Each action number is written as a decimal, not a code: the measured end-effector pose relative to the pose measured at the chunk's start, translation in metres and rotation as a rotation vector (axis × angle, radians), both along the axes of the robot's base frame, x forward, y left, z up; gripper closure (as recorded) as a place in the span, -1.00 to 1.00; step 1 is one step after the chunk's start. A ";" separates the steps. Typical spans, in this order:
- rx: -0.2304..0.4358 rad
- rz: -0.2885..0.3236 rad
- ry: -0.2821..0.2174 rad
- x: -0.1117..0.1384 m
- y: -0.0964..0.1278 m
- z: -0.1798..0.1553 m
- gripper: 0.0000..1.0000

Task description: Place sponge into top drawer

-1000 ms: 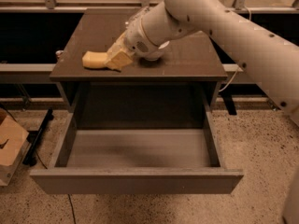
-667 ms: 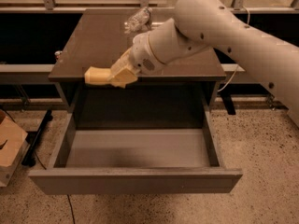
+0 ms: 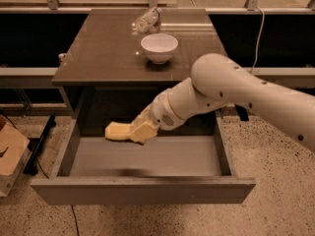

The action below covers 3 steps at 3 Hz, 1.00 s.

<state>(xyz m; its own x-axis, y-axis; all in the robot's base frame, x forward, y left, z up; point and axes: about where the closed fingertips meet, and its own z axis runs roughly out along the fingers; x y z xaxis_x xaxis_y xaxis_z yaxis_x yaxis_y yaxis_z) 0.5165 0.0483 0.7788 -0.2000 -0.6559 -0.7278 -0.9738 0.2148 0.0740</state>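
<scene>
The yellow sponge [image 3: 116, 131] is held in my gripper [image 3: 132, 132], which is shut on it with its pale yellow fingers [image 3: 142, 130]. Both hang inside the open top drawer [image 3: 147, 157], over the back left part of its grey floor, a little above it. The white arm [image 3: 236, 90] reaches in from the right, over the drawer's right side. The drawer is pulled fully out below the brown cabinet top [image 3: 108, 53].
A white bowl [image 3: 159, 47] stands on the cabinet top, with a crumpled clear wrapper [image 3: 146, 21] behind it. A cardboard box [image 3: 10, 154] sits on the floor at the left. The drawer's side walls and front panel [image 3: 142, 190] frame the gripper.
The gripper has carried the sponge off the cabinet top, forward over the front edge and down into the open drawer. The bowl, earlier hidden by the arm, now shows.
</scene>
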 end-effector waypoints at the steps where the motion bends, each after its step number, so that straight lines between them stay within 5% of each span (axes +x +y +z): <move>1: 0.001 -0.067 0.046 -0.007 -0.020 -0.050 1.00; 3: -0.030 -0.181 0.039 0.026 -0.056 -0.111 0.21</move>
